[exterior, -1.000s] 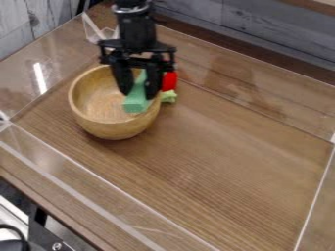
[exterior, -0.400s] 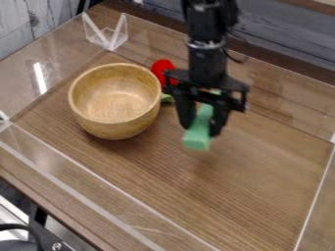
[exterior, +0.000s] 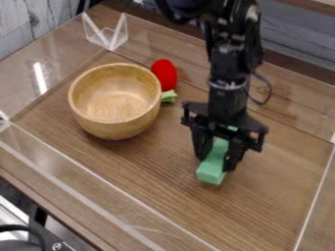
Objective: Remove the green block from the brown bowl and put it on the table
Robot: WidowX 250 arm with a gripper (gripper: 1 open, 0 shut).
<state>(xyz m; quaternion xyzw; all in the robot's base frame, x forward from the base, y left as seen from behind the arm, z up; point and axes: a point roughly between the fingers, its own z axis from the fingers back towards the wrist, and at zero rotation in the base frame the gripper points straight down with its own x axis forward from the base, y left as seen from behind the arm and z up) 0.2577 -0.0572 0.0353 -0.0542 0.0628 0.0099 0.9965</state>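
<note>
Carried rightward from above the brown bowl [exterior: 113,101], the green block [exterior: 216,165] now sits, operator, low over the open table [exterior: 157,186]. Your gripper [exterior: 220,152] is clamped on its upper end.

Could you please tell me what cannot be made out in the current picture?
- Gripper fingertips, camera view: blurred dark shapes over the top of the light green rectangular block; their contact points are unclear.
- Upper part of that block, camera view: hidden by the gripper.
- Block's underside, camera view: faces away, so whether it touches the brown wood-grain table is unclear.
- Black object at lower left, camera view: cut off by the picture edge.
</note>
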